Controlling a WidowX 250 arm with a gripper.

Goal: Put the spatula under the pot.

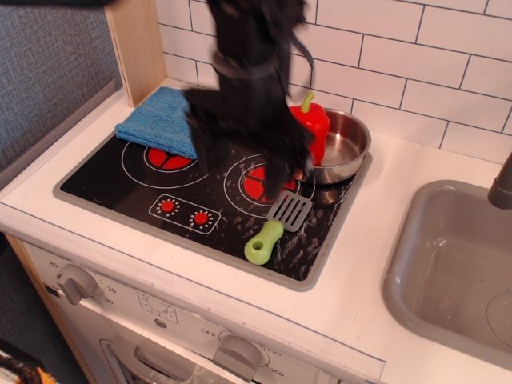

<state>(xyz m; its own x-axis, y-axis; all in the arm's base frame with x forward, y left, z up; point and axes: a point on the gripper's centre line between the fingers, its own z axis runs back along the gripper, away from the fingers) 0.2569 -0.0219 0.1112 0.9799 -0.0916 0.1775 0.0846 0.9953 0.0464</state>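
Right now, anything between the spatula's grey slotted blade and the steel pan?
Nothing in this view: only bare black cooktop separates the lime-green-handled spatula from the shiny round steel pan.

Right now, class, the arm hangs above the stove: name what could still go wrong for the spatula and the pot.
1. The spatula lies just in front of the pot, blade toward it; a low sweep of the blurred tool might knock it away.
2. The red pepper leans in the pot; a bump could tip it out.
3. The pot sits close to the cooktop edge and a bump might slide it off.
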